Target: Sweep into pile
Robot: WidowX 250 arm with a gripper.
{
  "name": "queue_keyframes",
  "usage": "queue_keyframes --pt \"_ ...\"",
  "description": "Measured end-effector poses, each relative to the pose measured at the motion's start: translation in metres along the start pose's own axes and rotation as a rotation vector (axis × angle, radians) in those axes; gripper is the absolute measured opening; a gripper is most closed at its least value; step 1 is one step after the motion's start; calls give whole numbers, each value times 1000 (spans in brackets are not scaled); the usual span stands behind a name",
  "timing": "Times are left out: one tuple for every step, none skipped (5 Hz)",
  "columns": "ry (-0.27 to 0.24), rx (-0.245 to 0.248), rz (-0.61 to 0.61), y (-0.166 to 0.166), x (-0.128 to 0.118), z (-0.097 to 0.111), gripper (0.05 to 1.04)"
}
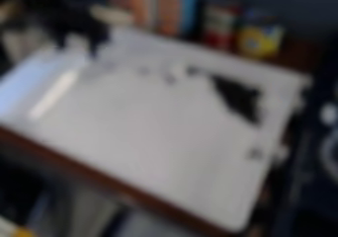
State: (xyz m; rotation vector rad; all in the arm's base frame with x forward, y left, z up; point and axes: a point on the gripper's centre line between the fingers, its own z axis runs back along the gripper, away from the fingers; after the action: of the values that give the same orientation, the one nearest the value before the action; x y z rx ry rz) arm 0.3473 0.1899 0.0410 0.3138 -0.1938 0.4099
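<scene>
The black gripper (82, 33) is at the upper left, over the back left edge of the white tray (158, 132). A pale shape shows right below it. A black, roughly triangular patch (238, 98) lies on the tray's right side; I cannot tell whether it is a pile or one object. Small dark bits (171, 77) are scattered to its left, toward the back of the tray. Another dark bit (254, 153) sits near the right edge. A bright narrow strip (54, 94) crosses the tray's left part, in front of the gripper.
Behind the tray stand a red-and-white container (220, 26), a yellow container (261, 39) and upright orange and blue shapes (169, 9). A brown edge (99, 177) runs along the tray's front. Dark clutter with a white round item (329, 113) lies at the right.
</scene>
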Motion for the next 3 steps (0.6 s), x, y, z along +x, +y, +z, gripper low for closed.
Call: queue_keyframes --pt "-2 2 10 -3 8 -3 750" --pt "14 11 12 -4 10 -9 750" --pt "33 19 19 -4 14 -15 750"
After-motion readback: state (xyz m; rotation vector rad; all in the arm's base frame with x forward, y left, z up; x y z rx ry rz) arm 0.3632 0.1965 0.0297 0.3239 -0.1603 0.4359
